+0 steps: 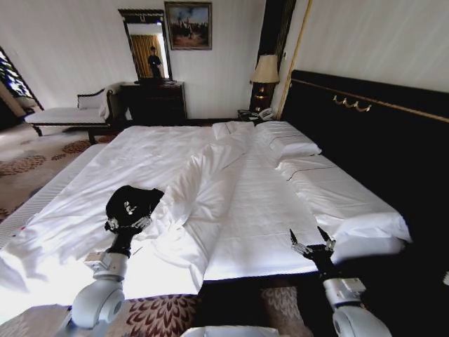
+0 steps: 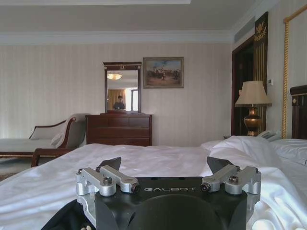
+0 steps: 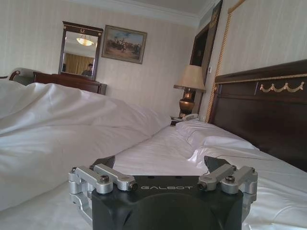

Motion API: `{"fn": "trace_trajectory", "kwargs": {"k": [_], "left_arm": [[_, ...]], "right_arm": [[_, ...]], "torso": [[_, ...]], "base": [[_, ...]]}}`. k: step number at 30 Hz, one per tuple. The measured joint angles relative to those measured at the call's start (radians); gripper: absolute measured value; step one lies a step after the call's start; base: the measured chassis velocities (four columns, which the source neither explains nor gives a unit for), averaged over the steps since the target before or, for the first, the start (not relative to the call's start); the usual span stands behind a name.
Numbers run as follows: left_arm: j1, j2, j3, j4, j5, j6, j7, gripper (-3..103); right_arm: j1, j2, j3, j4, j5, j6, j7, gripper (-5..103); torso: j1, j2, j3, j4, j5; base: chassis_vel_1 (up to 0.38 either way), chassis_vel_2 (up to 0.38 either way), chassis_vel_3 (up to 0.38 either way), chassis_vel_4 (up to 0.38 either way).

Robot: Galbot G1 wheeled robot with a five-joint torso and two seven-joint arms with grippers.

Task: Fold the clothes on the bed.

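The T-shirt (image 1: pixel 133 202) lies bunched on the bed (image 1: pixel 266 203) near its foot, unfolded. The left gripper (image 1: pixel 129 225) sits at its near edge, fingers spread, holding nothing (positioned for pickup, probably). The right gripper (image 1: pixel 313 241) hovers open, empty, well apart.
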Motion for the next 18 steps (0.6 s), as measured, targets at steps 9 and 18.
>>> {"fn": "trace_trajectory", "kwargs": {"k": [9, 18], "left_arm": [[0.009, -0.005, 0.0, 0.0, 0.0, -0.005, 0.002, 100], [0.01, -0.007, -0.007, -0.017, -0.032, -0.014, -0.004, 100]], "right_arm": [[-0.003, 0.003, -0.001, 0.004, -0.004, 0.002, -0.001, 100], [-0.002, 0.01, -0.016, 0.007, -0.008, 0.004, -0.001, 100]], "torso": [[0.0, 0.0, 0.0, 0.0, 0.0], [0.0, 0.0, 0.0, 0.0, 0.0]], "base": [[0.112, 0.095, -0.101, -0.1], [0.11, 0.108, -0.108, -0.12]]}}
